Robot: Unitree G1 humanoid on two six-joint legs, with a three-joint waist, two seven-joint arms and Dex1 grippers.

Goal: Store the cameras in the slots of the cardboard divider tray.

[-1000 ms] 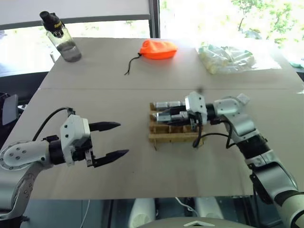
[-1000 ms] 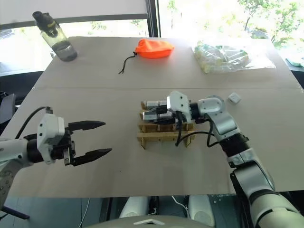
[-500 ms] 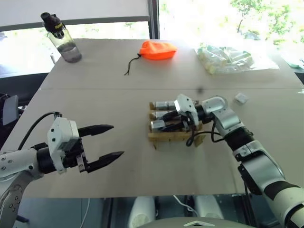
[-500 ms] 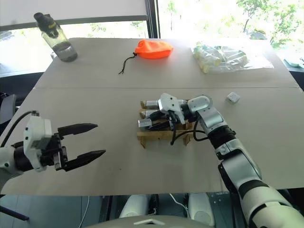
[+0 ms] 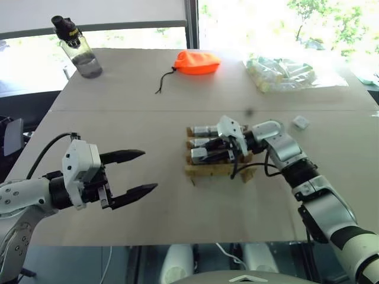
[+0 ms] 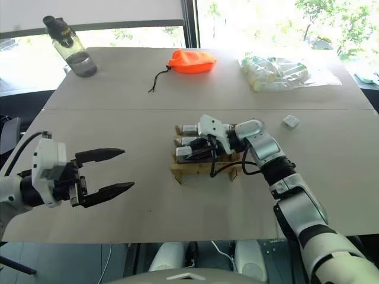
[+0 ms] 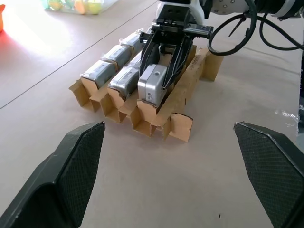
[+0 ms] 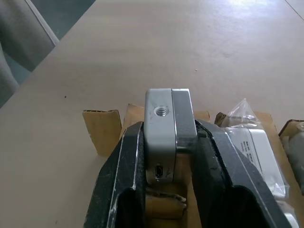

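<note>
Right gripper (image 7: 164,61): clamped on a silver-grey camera (image 8: 167,128) by its two long sides, black fingers (image 8: 121,180) flat against the flanks; held lengthwise along a slot, presumably so the block can slide down between the cardboard strips without fouling them.
Held camera: tripod-thread end out past the fingertips, lower edge already between the strips of the nearest row of the cardboard divider tray (image 5: 204,170); seating not yet confirmed, judged part-way in.
Left gripper (image 5: 131,174): jaws spread wide, nothing between them; hovering above the table (image 5: 118,118) well apart from the tray, pointed toward it, likely waiting clear of the work.
Tray position: mid-table, in front of the right arm; lying flat, slots running across.
Stored cameras (image 7: 116,66): laid on their sides in the rows behind the held one, some in clear wrap, packed side by side to fit the slots.
Count, cameras: about six seen in the left wrist view, held one included; farthest ones partly hidden behind the gripper.
Count, trays: one.
Count, grippers: two.
Small pale block (image 5: 301,122): one, loose on the table beyond the right arm; too small to identify.
Other items, far edge: one orange drawstring pouch (image 5: 197,61), one water bottle (image 5: 77,48), one clear bag (image 5: 287,72) of pale items; apart from the work.
</note>
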